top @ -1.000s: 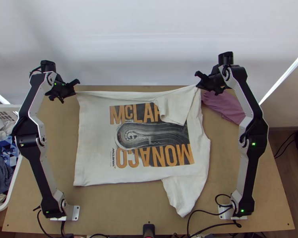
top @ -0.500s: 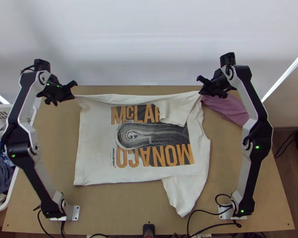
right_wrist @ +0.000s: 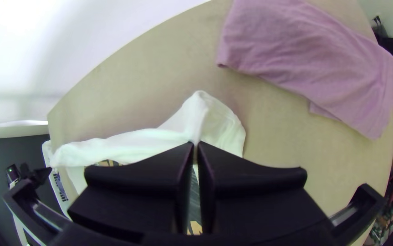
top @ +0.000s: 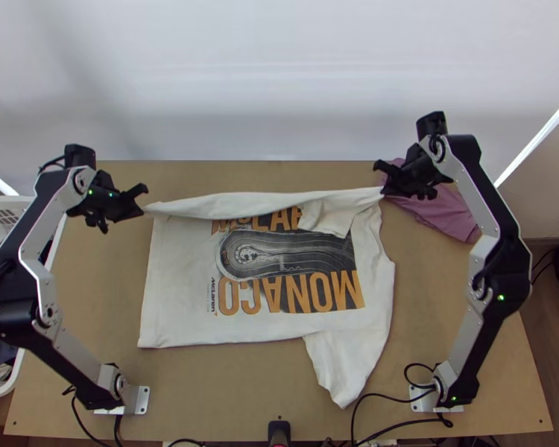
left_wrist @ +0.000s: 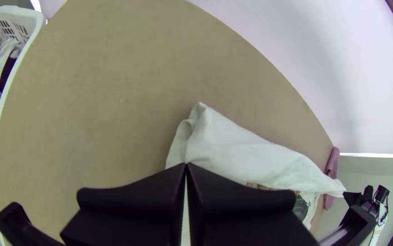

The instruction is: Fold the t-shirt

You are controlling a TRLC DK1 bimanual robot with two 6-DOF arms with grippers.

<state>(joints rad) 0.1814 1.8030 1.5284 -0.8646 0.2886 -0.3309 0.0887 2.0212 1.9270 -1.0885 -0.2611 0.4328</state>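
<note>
White cotton T-shirt (top: 182, 279), its far edge clamped in the left gripper (top: 143, 211) and right gripper (top: 384, 192), lies spread below them; uneven forward travel could skew the fold or bunch the loose sleeve (top: 328, 216).

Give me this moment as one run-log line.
left claw: gripping t-shirt far-side corner | right claw: gripping far side's other end | far side: partly covering print | fold: unfinished

T-shirt (top: 179, 298) off-white, its print orange lettering (top: 346, 290) along a charcoal panel (top: 309, 253) with pale curved lines; cloth (top: 428, 205) at 2 o'clock plain mauve; basket (top: 10, 387) at 9 o'clock white.
</note>
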